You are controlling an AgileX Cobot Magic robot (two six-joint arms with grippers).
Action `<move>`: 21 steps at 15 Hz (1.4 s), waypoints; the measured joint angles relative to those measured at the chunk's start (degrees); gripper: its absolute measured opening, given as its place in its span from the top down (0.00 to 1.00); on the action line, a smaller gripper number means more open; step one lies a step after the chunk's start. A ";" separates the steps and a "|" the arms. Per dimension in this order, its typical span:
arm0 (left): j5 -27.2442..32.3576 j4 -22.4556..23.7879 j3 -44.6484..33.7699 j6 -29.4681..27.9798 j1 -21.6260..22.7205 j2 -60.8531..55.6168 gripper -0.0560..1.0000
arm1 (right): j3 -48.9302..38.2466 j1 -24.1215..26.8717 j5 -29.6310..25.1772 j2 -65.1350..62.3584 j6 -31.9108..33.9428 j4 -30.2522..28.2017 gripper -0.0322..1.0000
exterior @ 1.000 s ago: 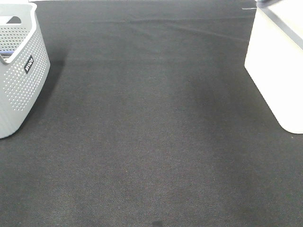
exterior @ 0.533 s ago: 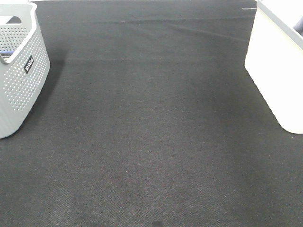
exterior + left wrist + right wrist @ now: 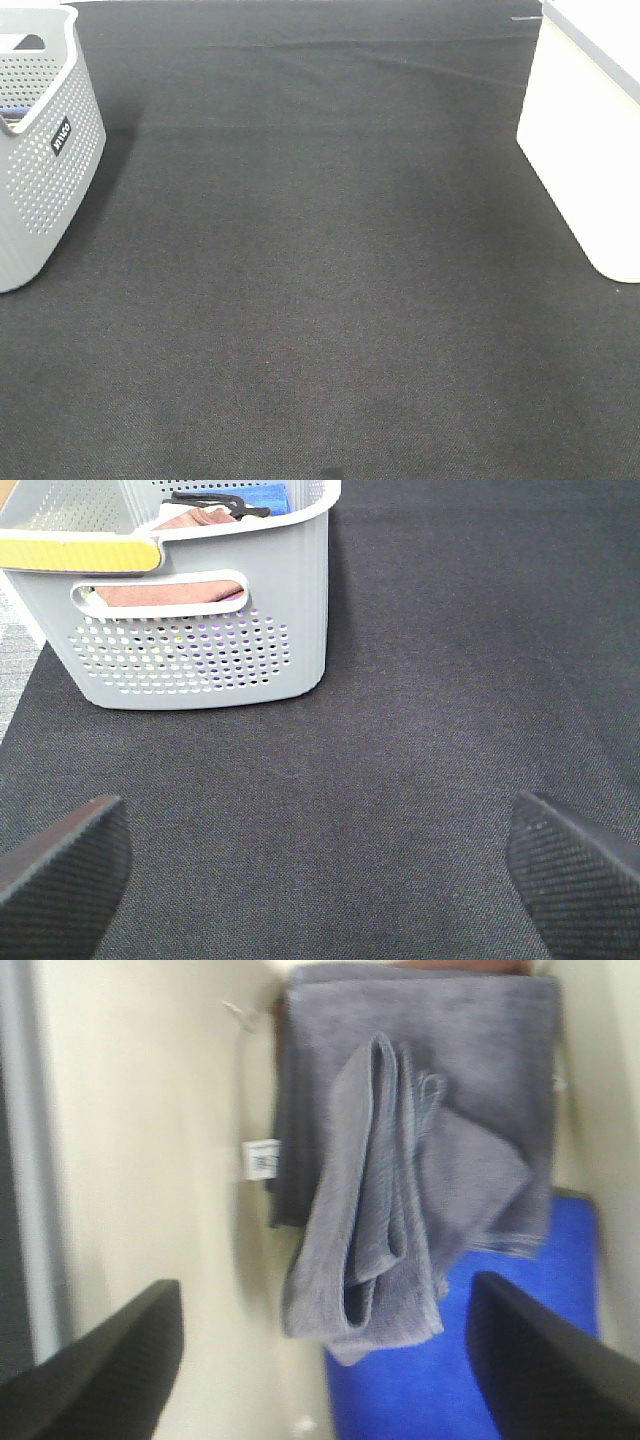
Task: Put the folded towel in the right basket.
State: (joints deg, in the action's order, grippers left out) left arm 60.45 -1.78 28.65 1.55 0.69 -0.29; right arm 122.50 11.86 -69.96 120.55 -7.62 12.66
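The folded towel (image 3: 390,1180), pale grey-lavender with a small white tag (image 3: 262,1158) at one edge, lies inside the right basket (image 3: 150,1160), with a bunched fold on top. It rests partly on a blue cloth (image 3: 520,1360). My right gripper (image 3: 325,1355) is open and empty above the towel, apart from it. In the exterior high view only the cream-white basket's side (image 3: 580,130) shows at the right edge; the towel and both grippers are out of sight there. My left gripper (image 3: 320,865) is open and empty over the dark mat.
A grey perforated basket (image 3: 40,170) with a dark label stands at the left; in the left wrist view (image 3: 200,630) it holds pinkish and blue cloths. A dark mat (image 3: 320,280) covers the table between the baskets.
In the exterior high view, a bit of the towel showed over the right basket's rim at the top right; it has now moved out of that view.
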 joint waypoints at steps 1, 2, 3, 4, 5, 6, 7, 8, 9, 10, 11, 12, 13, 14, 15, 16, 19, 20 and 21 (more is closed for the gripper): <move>0.00 0.00 0.00 0.00 0.00 0.00 0.03 | 0.00 -0.40 0.00 -0.69 -0.34 1.55 0.23; 0.00 0.00 0.00 0.00 0.00 0.00 0.03 | 0.00 -1.26 0.06 -1.78 -0.46 2.12 0.22; 0.00 0.00 0.00 0.00 0.00 0.00 0.03 | 0.00 -2.75 0.06 -3.15 -0.52 2.35 0.22; 0.00 0.00 0.00 0.00 0.00 0.00 0.03 | 0.00 -4.58 0.06 -4.18 -0.52 2.41 0.22; 0.00 0.00 0.00 0.00 0.00 0.00 0.03 | 0.00 -6.99 0.06 -5.21 -0.52 2.41 0.22; 0.00 0.00 0.00 0.00 0.00 0.00 0.03 | 0.00 -9.40 0.06 -6.19 -0.06 2.46 0.22; 0.00 0.00 0.00 0.00 0.00 0.00 0.03 | 0.00 -11.80 0.00 -7.10 0.40 1.89 0.22; 0.00 0.00 0.00 0.00 0.00 0.00 0.03 | -0.06 -14.50 0.00 -8.25 1.38 0.57 0.22; 0.00 0.00 0.00 0.00 0.00 0.00 0.03 | -1.83 -18.05 0.06 -10.54 2.64 -1.66 0.22; 0.00 0.00 0.00 0.00 0.00 0.00 0.03 | -4.07 -19.65 0.06 -12.89 3.21 -2.69 0.22; 0.00 0.00 0.00 0.00 0.00 0.00 0.03 | -8.54 -21.14 0.11 -16.39 4.13 -3.44 0.22; 0.00 0.00 0.00 0.00 0.00 0.00 0.03 | -13.12 -21.83 0.11 -19.71 4.98 -3.72 0.22; 0.00 0.00 0.00 0.00 0.00 0.00 0.03 | -18.96 -22.00 0.11 -23.26 6.19 -4.01 0.22; 0.00 0.00 0.00 0.00 0.00 0.00 0.03 | -24.75 -22.00 0.17 -27.33 6.70 -4.35 0.22; 0.00 0.00 0.00 0.00 0.00 0.00 0.03 | -31.46 -22.00 0.17 -31.40 6.93 -5.21 0.22; 0.00 0.00 0.00 0.00 0.00 0.00 0.03 | -37.59 -22.00 0.17 -35.12 7.62 -5.90 0.22; 0.00 0.00 0.00 0.00 0.00 0.00 0.03 | -59.24 -22.00 0.23 -50.42 7.96 -7.45 0.22; 0.00 0.00 0.00 0.00 0.00 0.00 0.03 | -64.57 -22.00 0.23 -54.95 7.96 -7.56 0.22; 0.00 0.00 0.00 0.00 0.00 0.00 0.03 | -70.13 -22.00 0.23 -59.76 7.96 -7.68 0.22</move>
State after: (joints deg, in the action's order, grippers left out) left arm 60.45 -1.78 28.65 1.55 0.69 -0.29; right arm 52.37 -10.14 -69.73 60.79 0.34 4.98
